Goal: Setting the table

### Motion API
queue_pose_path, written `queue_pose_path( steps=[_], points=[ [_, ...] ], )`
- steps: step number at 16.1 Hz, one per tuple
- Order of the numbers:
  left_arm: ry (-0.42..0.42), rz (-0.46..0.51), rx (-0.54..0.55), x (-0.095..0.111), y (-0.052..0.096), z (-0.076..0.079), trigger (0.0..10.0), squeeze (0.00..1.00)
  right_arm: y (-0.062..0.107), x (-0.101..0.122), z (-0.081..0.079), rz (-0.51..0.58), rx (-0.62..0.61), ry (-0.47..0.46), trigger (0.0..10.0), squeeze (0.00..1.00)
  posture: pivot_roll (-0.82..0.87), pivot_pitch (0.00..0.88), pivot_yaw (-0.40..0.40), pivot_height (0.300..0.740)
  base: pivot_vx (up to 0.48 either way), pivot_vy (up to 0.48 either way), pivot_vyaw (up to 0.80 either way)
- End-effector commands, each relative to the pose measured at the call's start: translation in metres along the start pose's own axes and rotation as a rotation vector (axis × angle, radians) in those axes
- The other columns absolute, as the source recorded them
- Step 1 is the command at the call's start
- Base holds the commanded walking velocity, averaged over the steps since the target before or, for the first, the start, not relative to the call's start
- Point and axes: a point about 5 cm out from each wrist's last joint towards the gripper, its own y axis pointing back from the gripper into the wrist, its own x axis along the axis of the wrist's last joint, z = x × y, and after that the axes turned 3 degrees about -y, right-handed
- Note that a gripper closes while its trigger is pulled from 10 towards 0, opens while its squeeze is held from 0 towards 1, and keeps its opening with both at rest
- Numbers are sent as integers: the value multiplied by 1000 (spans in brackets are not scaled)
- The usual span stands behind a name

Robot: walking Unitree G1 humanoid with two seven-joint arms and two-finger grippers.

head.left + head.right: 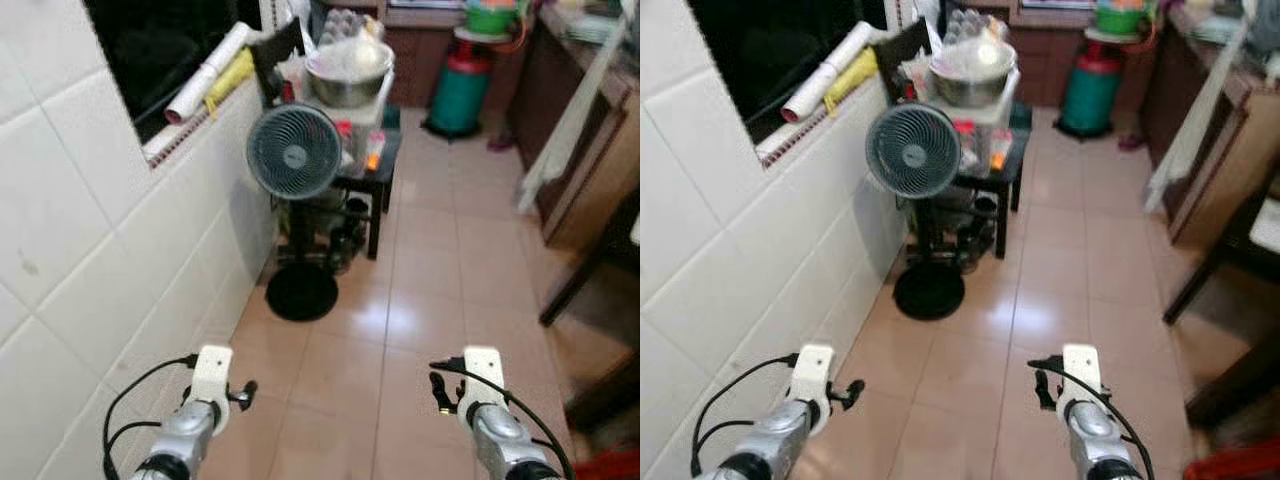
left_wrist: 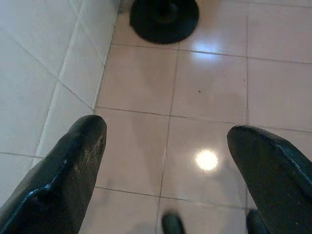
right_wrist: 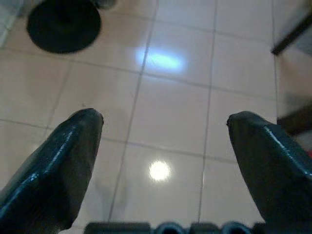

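Fingers of left gripper [image 2: 165, 141] and right gripper [image 3: 163, 131] spread wide, released, above tiled floor [image 3: 170, 112]; fan base [image 2: 164, 19] lies beyond.

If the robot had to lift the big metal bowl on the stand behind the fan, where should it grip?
Probably the metal bowl by its rim, from the aisle side on the robot's right: the wide round body has no handle, and the fan blocks the front. Both grippers are open and empty.
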Motion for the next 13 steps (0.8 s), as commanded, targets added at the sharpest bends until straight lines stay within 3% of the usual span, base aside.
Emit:
queue_pose_path(
  steps=[1, 4, 8, 13],
  points=[
    [-8, -13, 25, -3, 2, -10, 10000, 0, -1, 0, -11, 0, 30, -7, 10000, 0, -91, 0, 28, 740, 371, 0, 0],
    [-9, -17, 26, -5, 3, -11, 10000, 0, -1, -1, -12, -4, 30, -11, 10000, 0, -89, 0, 31, 740, 368, 257, 0],
    [-20, -19, 25, -5, 3, -13, 10000, 0, -1, -1, -13, -6, 31, -17, 10000, 0, -90, 0, 37, 740, 356, 282, -503],
    [-21, -18, 31, -4, 3, -14, 10000, 0, -1, -1, -14, -8, 33, -22, 10000, 0, -88, 0, 40, 740, 262, 223, 0]
  ],
)
